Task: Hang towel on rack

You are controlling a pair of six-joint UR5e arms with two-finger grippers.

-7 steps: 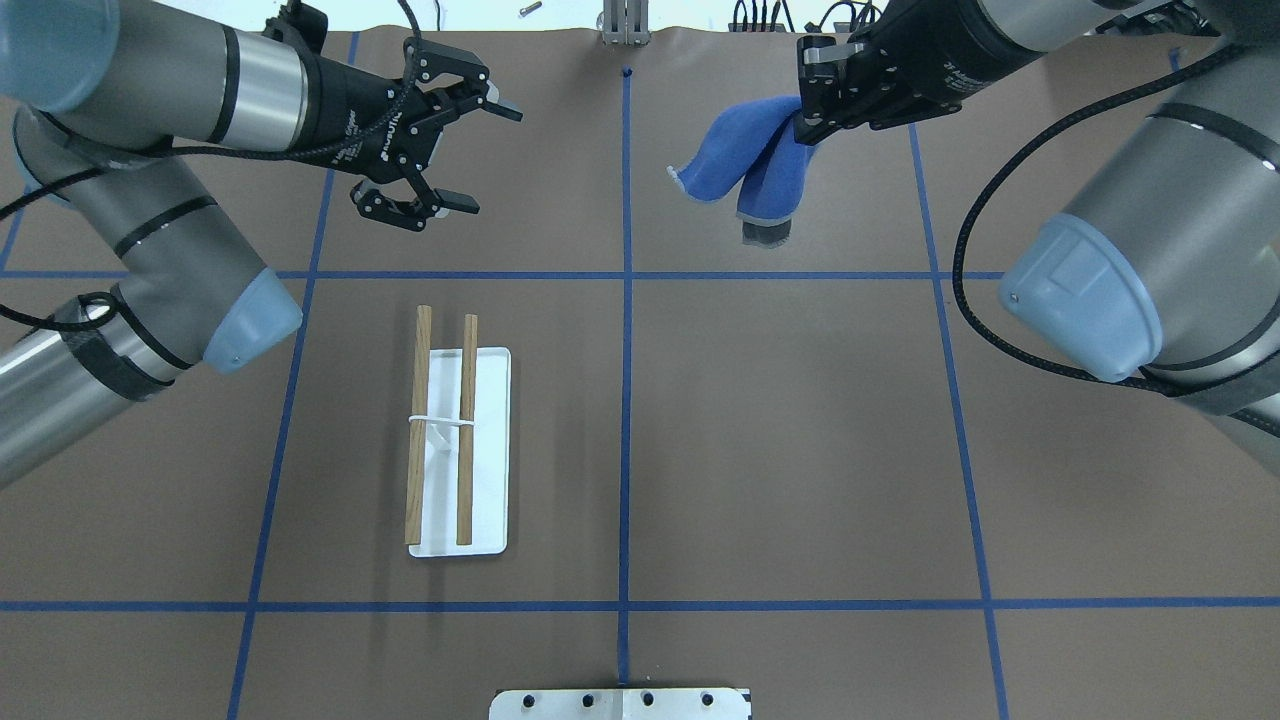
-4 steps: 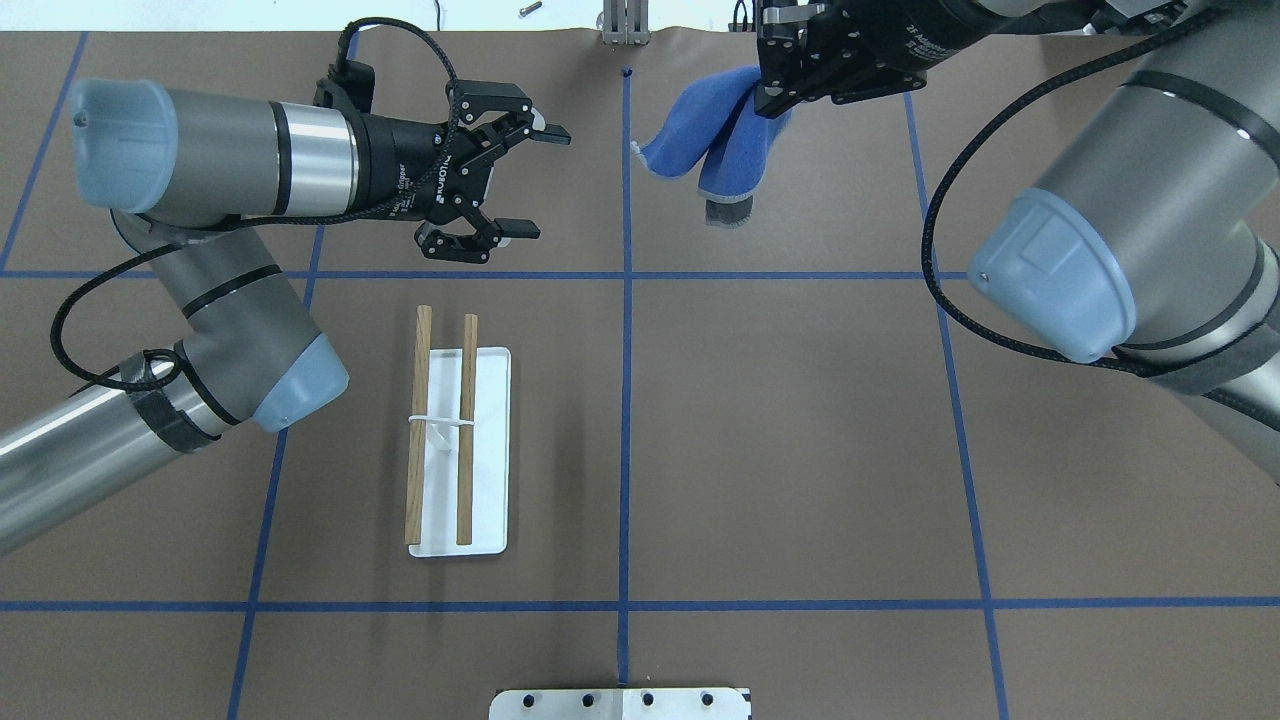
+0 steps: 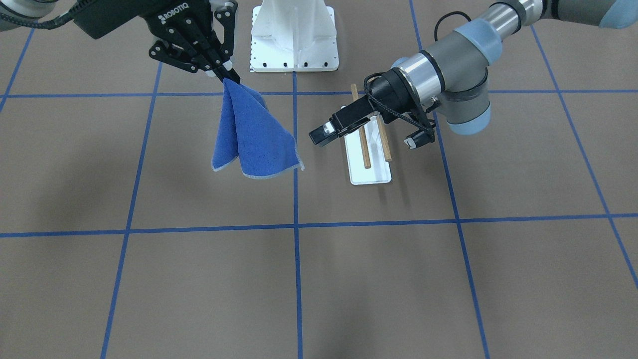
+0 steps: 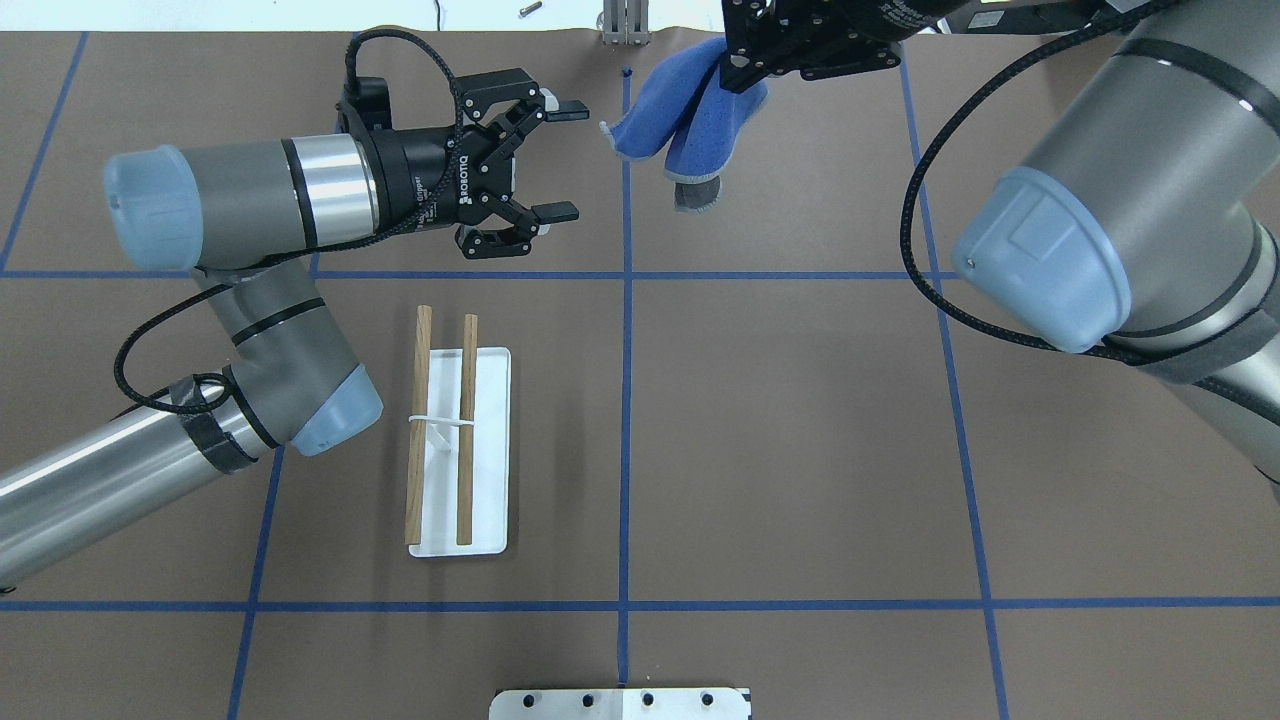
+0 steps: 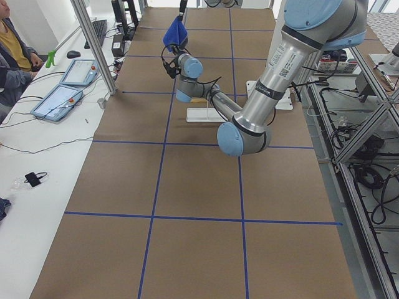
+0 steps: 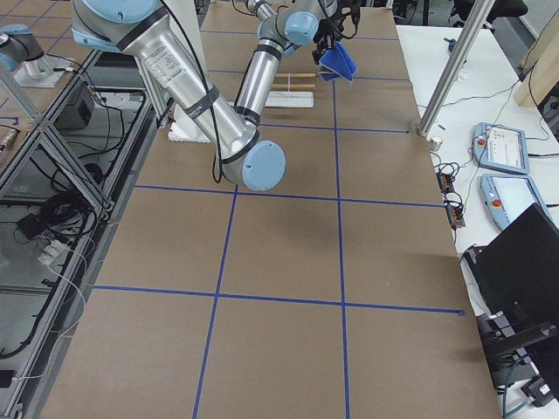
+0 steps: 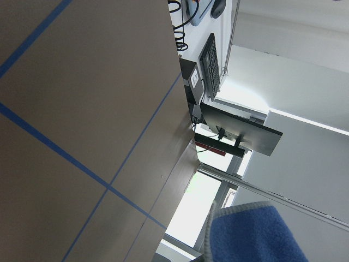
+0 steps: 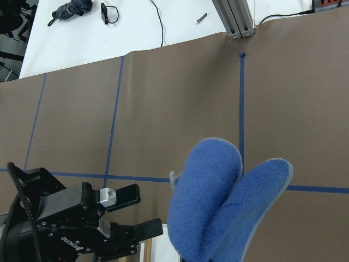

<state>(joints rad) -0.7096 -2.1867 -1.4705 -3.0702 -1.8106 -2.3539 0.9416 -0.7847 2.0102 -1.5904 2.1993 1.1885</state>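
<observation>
towel [image 4: 692, 118] hangs from right gripper [image 3: 228, 76], far centre | left gripper [image 4: 571, 157] beside it, apart | rack [image 4: 466, 430] on table [image 4: 800, 450] left, nearer robot

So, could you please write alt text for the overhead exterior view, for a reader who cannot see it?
The right gripper, at the far edge of the table, holds the blue towel bunched and hanging in the air. The left gripper points at it from the side with jaws open, and the rack stands bare nearer the camera.

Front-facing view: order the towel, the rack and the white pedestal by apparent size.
1-2. Towel and pedestal: alike; pedestal cropped, towel hangs nearer camera, so unranked.
3. Rack, partly behind the left arm.
</observation>
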